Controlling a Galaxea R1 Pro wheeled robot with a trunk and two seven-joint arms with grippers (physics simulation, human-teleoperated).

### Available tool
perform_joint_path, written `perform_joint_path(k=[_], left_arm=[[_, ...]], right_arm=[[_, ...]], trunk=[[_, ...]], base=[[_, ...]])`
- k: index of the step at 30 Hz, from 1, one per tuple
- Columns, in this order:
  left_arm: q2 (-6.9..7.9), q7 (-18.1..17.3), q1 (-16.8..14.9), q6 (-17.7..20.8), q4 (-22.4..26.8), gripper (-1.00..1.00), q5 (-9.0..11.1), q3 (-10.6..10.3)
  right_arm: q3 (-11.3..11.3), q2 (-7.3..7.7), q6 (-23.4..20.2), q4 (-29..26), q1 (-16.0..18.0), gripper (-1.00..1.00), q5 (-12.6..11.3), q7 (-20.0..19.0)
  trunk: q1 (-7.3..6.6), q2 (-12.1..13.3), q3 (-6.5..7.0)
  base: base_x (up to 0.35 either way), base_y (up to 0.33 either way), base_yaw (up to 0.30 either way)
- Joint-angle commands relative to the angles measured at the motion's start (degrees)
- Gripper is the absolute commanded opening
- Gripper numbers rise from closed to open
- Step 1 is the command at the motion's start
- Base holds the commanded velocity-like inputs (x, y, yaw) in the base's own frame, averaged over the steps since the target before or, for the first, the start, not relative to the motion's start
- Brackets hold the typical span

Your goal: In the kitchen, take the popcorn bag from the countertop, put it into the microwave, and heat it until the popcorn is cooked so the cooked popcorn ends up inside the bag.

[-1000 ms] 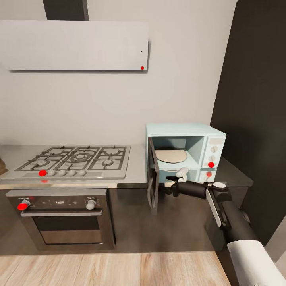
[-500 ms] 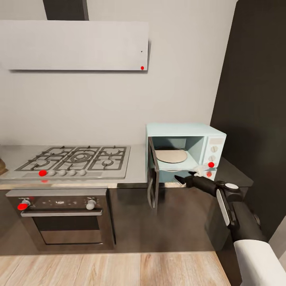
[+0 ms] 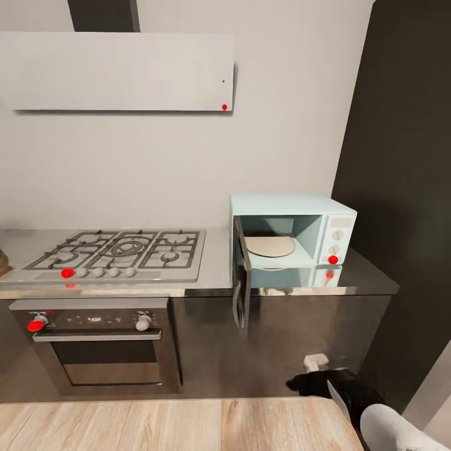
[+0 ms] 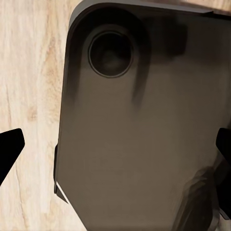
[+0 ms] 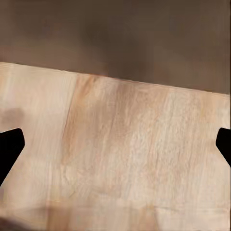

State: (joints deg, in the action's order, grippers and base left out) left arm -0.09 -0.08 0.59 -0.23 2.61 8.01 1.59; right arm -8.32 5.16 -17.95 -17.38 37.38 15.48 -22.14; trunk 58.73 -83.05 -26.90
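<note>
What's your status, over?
Both grippers open, empty; right gripper low by the cabinets. Microwave door open, turntable bare. Popcorn bag not sighted. Nothing blocking the microwave mouth.

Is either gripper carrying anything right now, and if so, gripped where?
Nothing is held. The right gripper and the left gripper both have their fingers spread wide with nothing between them; the microwave stands open.

The right gripper (image 3: pixel 299 383) sits low at the head view's bottom edge, dark against the cabinet fronts, so its jaw spacing cannot be read there; its arm (image 3: pixel 401 432) runs off the corner. A brown object (image 3: pixel 4 263) on the worktop (image 3: pixel 216 260) is cut by the left edge. In both wrist views only black fingertips (image 4: pixel 8 149) (image 5: pixel 9 149) poke in at the sides.
</note>
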Motion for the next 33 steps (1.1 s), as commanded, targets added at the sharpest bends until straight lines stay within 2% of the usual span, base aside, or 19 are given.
perform_joint_path(k=[1, 3, 4, 6, 7, 9, 14, 21, 26, 33], left_arm=[[-0.02, -0.01, 0.03, -0.03, 0.09, 1.0, 0.37, 0.11], [-0.06, -0.01, 0.03, -0.03, 0.08, 1.0, 0.37, 0.15], [-0.07, -0.01, 0.03, -0.03, 0.06, 1.0, 0.36, 0.16], [-0.08, -0.01, 0.03, -0.03, 0.04, 1.0, 0.36, 0.16], [-0.08, -0.01, 0.03, -0.03, 0.04, 1.0, 0.38, 0.17], [-0.09, -0.01, 0.03, -0.03, 0.05, 1.0, 0.39, 0.17], [-0.07, -0.01, 0.03, -0.03, 0.04, 1.0, 0.41, 0.17], [-0.04, -0.01, 0.03, -0.1, 0.05, 1.0, 0.34, 0.17], [0.0, -0.01, 0.03, -0.12, 0.07, 1.0, 0.34, 0.17], [0.0, -0.01, 0.03, -0.12, 0.04, 1.0, 0.34, 0.17]], right_arm=[[-0.55, 0.16, 2.75, 6.43, 0.06, 1.0, 0.92, 0.97], [-0.46, 0.32, 8.68, 14.93, -0.05, 1.0, 1.18, 3.22], [-0.43, 0.34, 10.52, 16.52, -0.68, 1.0, 1.19, 4.12], [-0.4, 0.36, 12.99, 18.16, -4.61, 1.0, 1.19, 5.86], [-0.39, 0.35, 13.87, 18.69, -7.76, 1.0, 1.17, 6.75], [-0.4, 0.29, 14.61, 19.1, -11.41, 1.0, 1.01, 7.44], [-0.38, -0.13, 16.78, 19.31, -15.09, 1.0, 0.88, 8.23], [-0.38, -0.29, 18.55, 19.32, -15.54, 1.0, 1.15, 9.14], [-0.38, -0.37, 18.67, 19.32, -16.68, 1.0, 0.98, 14.35], [-0.38, -0.42, 19.72, 19.32, -17.77, 1.0, 0.88, 15.33]], trunk=[[0.0, -0.03, -0.03], [0.0, -0.03, -0.03], [0.0, -0.03, -0.03], [0.0, -0.03, -0.03], [0.0, -0.03, -0.03], [0.0, -0.03, -0.03], [0.0, -0.03, -0.03], [0.0, -0.03, -0.03], [0.0, -0.03, -0.03], [0.0, -0.03, -0.03]], base=[[0.0, 0.0, 0.0], [0.0, 0.0, 0.0], [0.0, 0.0, 0.0], [0.0, 0.0, 0.0], [0.0, 0.0, 0.0], [0.0, 0.0, 0.0], [0.0, 0.0, 0.0], [0.0, 0.0, 0.0], [0.0, 0.0, 0.001], [0.0, 0.0, 0.188]])
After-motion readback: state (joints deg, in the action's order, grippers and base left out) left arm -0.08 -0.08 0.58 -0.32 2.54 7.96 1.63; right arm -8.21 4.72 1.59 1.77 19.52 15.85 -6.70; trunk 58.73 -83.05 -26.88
